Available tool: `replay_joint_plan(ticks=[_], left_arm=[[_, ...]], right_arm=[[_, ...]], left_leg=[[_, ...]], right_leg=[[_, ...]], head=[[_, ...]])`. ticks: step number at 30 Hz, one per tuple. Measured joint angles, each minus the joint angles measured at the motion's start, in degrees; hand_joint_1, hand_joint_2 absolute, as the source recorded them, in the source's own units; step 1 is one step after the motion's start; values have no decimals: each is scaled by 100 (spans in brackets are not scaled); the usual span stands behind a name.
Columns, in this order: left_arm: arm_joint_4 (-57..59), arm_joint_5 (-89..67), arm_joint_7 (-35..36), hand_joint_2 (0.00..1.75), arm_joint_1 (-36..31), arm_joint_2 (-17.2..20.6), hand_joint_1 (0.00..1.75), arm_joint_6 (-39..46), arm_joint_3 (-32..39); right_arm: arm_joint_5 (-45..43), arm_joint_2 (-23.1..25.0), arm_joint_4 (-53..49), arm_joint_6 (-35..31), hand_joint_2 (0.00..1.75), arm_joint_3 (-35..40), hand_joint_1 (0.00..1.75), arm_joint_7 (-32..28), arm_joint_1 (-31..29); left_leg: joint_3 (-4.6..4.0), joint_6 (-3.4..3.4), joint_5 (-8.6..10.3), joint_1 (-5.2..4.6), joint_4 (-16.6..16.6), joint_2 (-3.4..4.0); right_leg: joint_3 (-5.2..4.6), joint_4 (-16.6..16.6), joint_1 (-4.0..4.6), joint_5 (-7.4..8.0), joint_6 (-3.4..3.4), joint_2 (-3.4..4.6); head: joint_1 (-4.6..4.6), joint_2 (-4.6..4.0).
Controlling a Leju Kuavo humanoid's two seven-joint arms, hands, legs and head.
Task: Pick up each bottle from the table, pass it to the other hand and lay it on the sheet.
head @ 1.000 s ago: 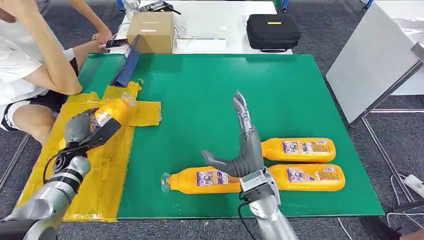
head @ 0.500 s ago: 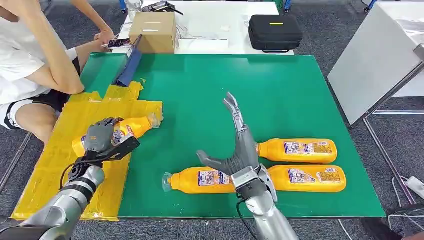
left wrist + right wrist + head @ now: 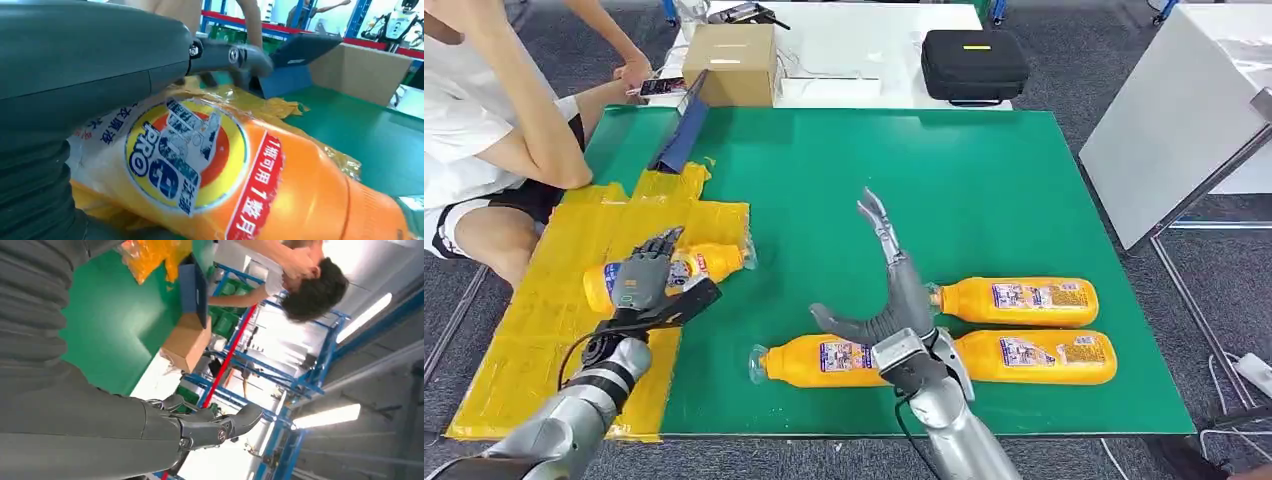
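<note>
1. In the head view you see the left hand [image 3: 646,281] open over an orange plastic bottle [image 3: 686,268], which lies on its side on the crinkled yellow sheet [image 3: 544,330], its clear cap at the sheet's edge by the green mat [image 3: 984,180]. The right hand [image 3: 892,300] is released, fingers straight and spread, above 3 more smooth orange bottles lying on the mat: 1 near bottle [image 3: 819,361] with its cap to the left, 1 far bottle [image 3: 1014,301], and 1 right bottle [image 3: 1036,356] just behind the wrist. A person [image 3: 494,130] sits beside the sheet; a cardboard box [image 3: 730,63] and a black case [image 3: 975,62] stand on the white table behind.

2. In the left wrist view you see the grey fingers stretched out above the bottle's glossy round label [image 3: 185,155].

3. In the right wrist view you see the grey ribbed cover [image 3: 35,300] and open fingers [image 3: 220,427] holding nothing.
</note>
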Motion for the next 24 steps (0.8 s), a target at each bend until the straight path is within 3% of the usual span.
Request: replay_joint_plan(ticks=[9,13,16,24], left_arm=[[7,114,-155,175,4,-72,0,6,70],[-68,591,-700,175,75,-120,0,31,221],[-418,1148,-1220,175,272,-201,0,-145,398],[-2142,2367,-1332,175,982,-328,0,-651,531]], right_arm=[[334,-4,194,-114,175,44,0,142,-65],[535,-9,256,-244,175,44,0,247,-84],[745,-37,291,-352,175,52,0,350,-84],[1891,-188,413,-586,175,268,0,832,-86]], left_leg=[[0,0,0,2,0,1],[0,0,0,1,0,2],[-4,0,0,1,0,4],[-7,-1,-3,1,1,22]], right_leg=[[-1,1,2,0,0,0],[-4,0,1,0,0,0],[-8,0,0,0,0,1],[-13,0,1,2,0,7]], head=[[0,0],[0,2],[2,0],[0,0]])
